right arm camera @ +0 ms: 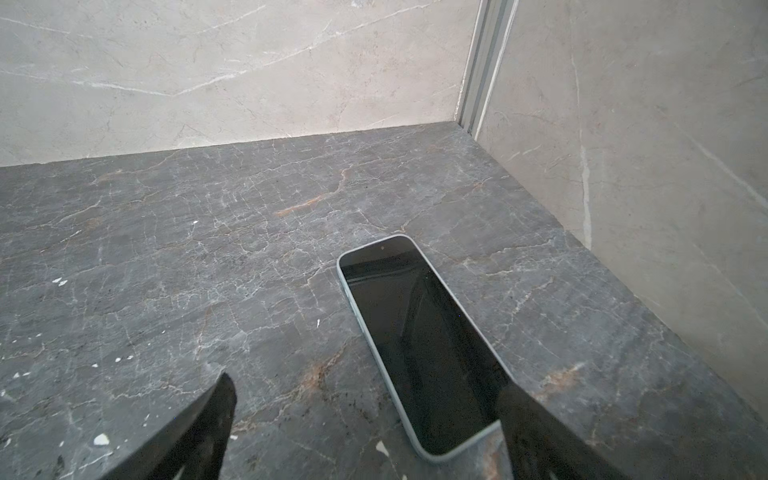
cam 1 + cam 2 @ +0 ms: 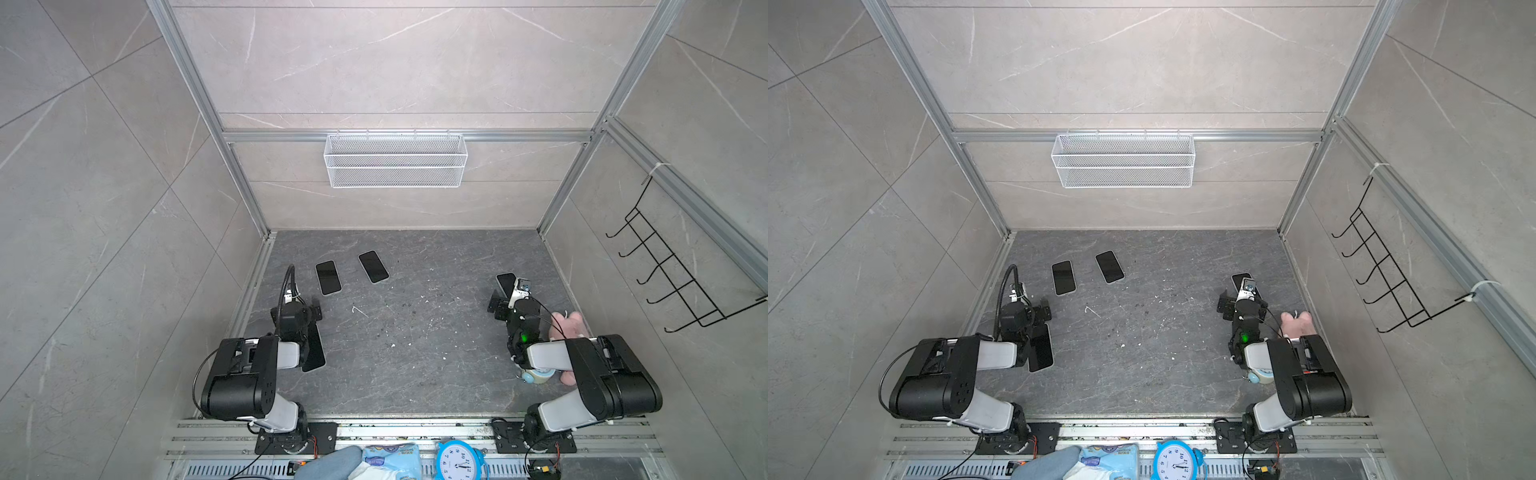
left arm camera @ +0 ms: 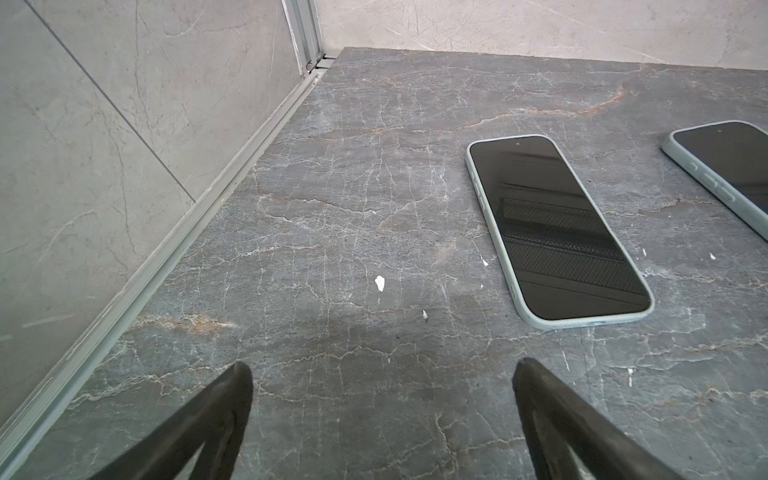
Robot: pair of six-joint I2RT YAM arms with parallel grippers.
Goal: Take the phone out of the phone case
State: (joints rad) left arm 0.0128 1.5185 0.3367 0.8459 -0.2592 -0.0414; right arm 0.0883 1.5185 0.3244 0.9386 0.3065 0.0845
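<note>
Several phones lie screen up on the dark stone floor. Two in pale green phone cases sit at the back left (image 2: 328,277) (image 2: 373,266); the left wrist view shows them as the nearer phone (image 3: 557,228) and the farther phone (image 3: 731,166). My left gripper (image 3: 382,370) (image 2: 301,309) is open and empty, short of the nearer one. Another cased phone (image 1: 419,345) (image 2: 505,281) lies at the right. My right gripper (image 1: 365,386) (image 2: 511,301) is open above its near end, one finger (image 1: 536,428) covering a corner. A dark phone (image 2: 313,351) lies partly under the left arm.
A white wire basket (image 2: 395,160) hangs on the back wall and a black hook rack (image 2: 673,270) on the right wall. A pink plush toy (image 2: 567,326) and a pale blue item (image 2: 536,376) sit by the right arm. A blue alarm clock (image 2: 457,461) stands beyond the front rail.
</note>
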